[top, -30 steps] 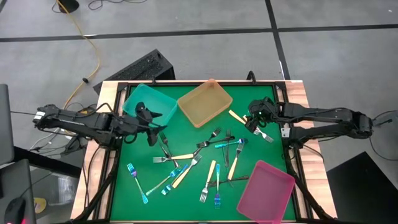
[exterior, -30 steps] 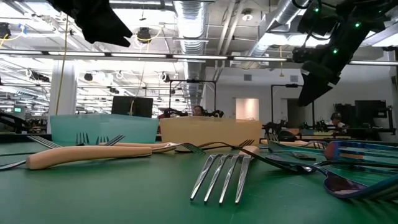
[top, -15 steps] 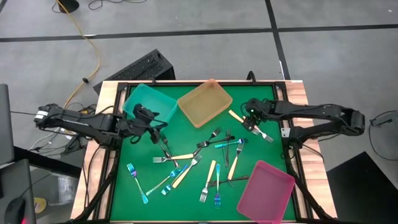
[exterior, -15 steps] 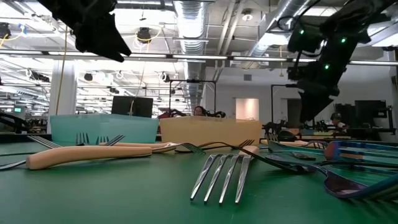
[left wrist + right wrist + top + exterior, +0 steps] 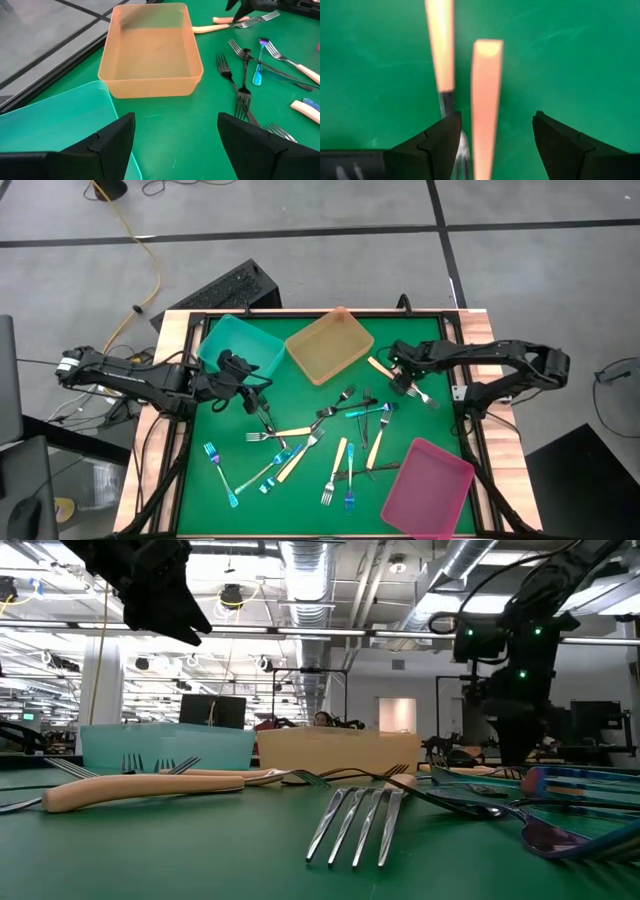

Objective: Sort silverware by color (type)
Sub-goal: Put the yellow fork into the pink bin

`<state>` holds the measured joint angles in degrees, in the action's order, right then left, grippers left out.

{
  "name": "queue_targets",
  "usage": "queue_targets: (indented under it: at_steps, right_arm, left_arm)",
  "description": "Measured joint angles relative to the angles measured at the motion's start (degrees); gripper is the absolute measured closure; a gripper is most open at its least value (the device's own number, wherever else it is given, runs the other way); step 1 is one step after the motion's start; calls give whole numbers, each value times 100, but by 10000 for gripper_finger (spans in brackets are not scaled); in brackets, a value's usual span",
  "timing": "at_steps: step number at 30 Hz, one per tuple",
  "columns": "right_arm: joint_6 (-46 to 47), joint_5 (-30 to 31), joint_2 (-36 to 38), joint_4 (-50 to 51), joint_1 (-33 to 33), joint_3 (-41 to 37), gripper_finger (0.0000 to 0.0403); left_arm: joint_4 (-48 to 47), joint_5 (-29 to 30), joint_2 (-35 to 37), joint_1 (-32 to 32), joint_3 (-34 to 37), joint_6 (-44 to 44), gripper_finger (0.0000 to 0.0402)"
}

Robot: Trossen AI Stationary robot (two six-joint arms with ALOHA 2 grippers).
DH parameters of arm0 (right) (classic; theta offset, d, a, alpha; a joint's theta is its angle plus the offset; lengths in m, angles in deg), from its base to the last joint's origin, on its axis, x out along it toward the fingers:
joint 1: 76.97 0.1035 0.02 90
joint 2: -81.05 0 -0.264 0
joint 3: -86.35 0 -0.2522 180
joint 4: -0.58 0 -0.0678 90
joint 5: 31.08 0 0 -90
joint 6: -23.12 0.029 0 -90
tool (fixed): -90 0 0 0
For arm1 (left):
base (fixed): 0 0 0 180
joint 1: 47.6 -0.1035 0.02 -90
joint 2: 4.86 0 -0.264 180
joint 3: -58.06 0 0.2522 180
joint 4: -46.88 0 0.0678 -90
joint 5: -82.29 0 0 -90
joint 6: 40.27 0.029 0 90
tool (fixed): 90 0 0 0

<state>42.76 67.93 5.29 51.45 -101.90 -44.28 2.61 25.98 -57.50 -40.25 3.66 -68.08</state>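
- Underneath everything lies a green mat (image 5: 230,442) framed by a wooden table edge (image 5: 150,445), set on a grey floor where a black speckled box and a yellow cable (image 5: 150,255) lie beyond the table.
- Seen level across the mat, the room behind is a large hall with ceiling ducts (image 5: 320,560) and strip lights.
- Three plastic trays sit on the mat: a teal tray (image 5: 240,348) just behind the left gripper (image 5: 255,388), an amber tray (image 5: 330,345) between the two grippers, and a pink tray (image 5: 428,488) well in front of the right gripper (image 5: 403,380).
- The silverware (image 5: 330,435) lies scattered loose across the middle of the mat, in front of and between both grippers: small forks in iridescent blue-teal, dark grey metal, and silver with cream handles.
- The right gripper hangs low with its fingers spread wide, empty, straddling a cream handle (image 5: 485,100); a second cream-handled fork (image 5: 441,50) lies just beside it.
- The left gripper is also spread wide and empty, raised over the mat beside the teal tray's edge, with dark grey forks (image 5: 240,82) lying ahead of it.
- No piece of silverware can be seen in the amber tray; fork tines show against the teal tray's wall in the low view.
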Motion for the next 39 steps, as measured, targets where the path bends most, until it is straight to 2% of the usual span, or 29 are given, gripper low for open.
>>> queue_targets:
  at_steps: [8,11,25,39]
  right_arm:
    - [2,-102,-425,7,0,28,140]
    - [0,-126,-496,21,2,32,153]
    - [22,-124,-464,27,4,9,318]
    - [44,8,-174,233,4,141,334]
  left_arm:
    - [-1,7,0,0,0,-9,134]
    - [0,9,0,0,2,-9,134]
    - [-2,11,0,2,2,-9,134]
    - [-2,-2,0,2,2,-52,134]
